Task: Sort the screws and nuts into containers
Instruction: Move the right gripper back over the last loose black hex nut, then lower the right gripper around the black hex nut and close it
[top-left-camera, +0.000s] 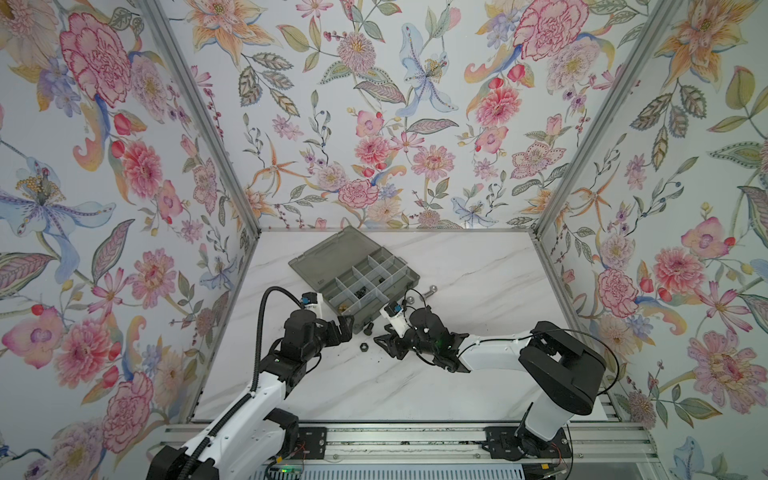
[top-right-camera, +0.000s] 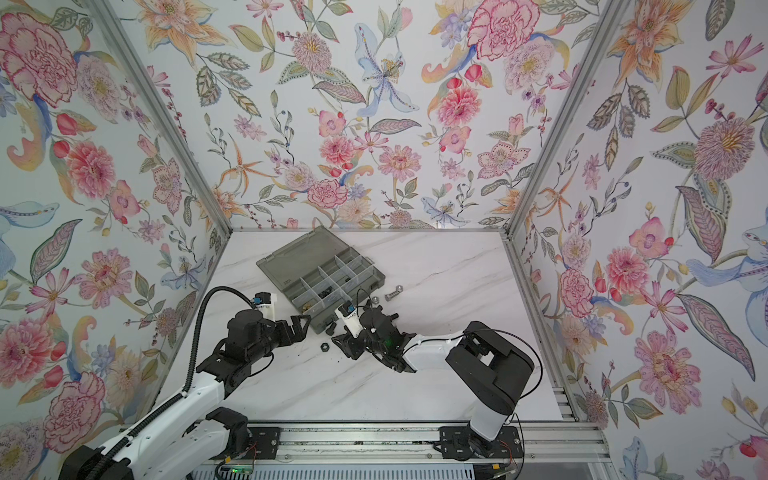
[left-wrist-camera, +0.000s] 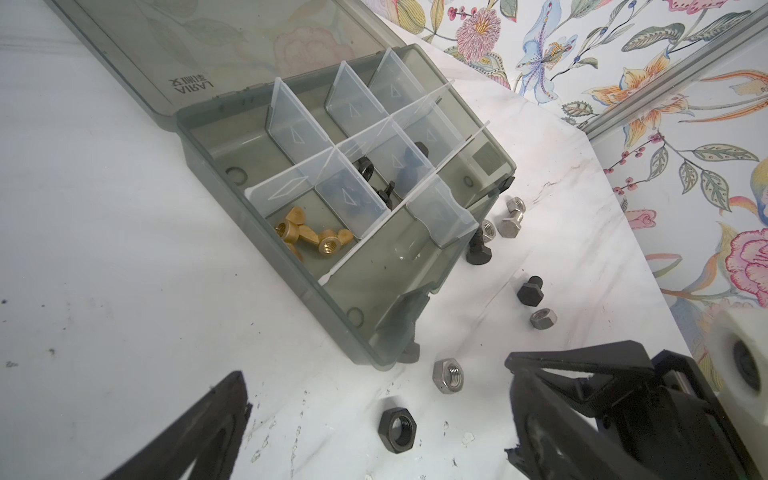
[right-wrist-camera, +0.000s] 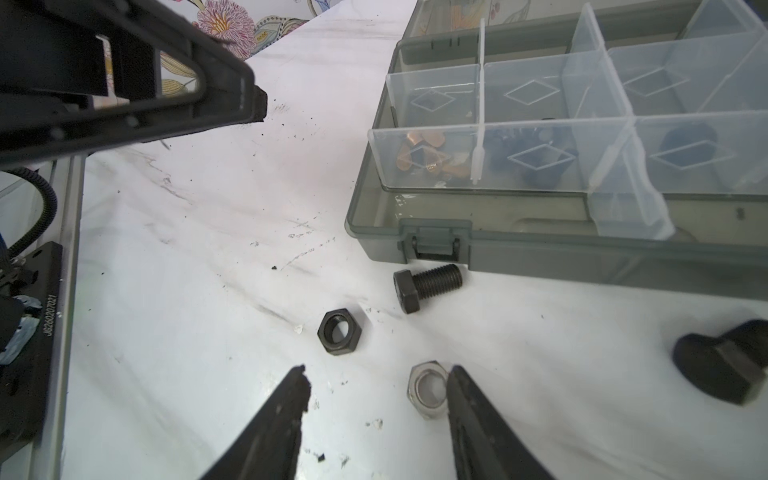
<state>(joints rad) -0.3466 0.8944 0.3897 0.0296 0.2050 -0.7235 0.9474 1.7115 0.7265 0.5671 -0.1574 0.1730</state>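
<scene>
1. Silver nut (right-wrist-camera: 428, 390) stands on its edge on the bench (right-wrist-camera: 187, 291), between the two claws and just near of the grey box (right-wrist-camera: 582, 255). It is below the fingers of the right claw (right-wrist-camera: 378, 370). The jaws of this claw stand apart and hold nothing. If they close from here, they close on air above the nut.
2. The black nut (right-wrist-camera: 340, 331) lies just beyond the fingertips, near the silver one. A closing or sliding claw could sweep it along, and then two kinds would land in one compartment.
3. A black bolt (right-wrist-camera: 428, 286) lies just beside the latch (right-wrist-camera: 436, 241) on the near wall of the box. Its shank is round, so I judge that a light touch would roll it against the wall, where fingers cannot get around it.
4. The left claw (top-left-camera: 347, 325) is wide open and empty. It hovers just left of the nuts, beside the box. Both claws point at the same small place, so a collision between them looks to me the largest risk.
5. The dividers (right-wrist-camera: 480, 104) are thin and clear. A low approach could strike one or push the whole box. The brass wing nuts (left-wrist-camera: 311, 239) and the black pieces (left-wrist-camera: 368, 170) already inside could then jump into a neighbouring compartment.
6. A silver bolt (left-wrist-camera: 511, 224) waits to the right of the box, and it too may roll if it is nudged.
</scene>
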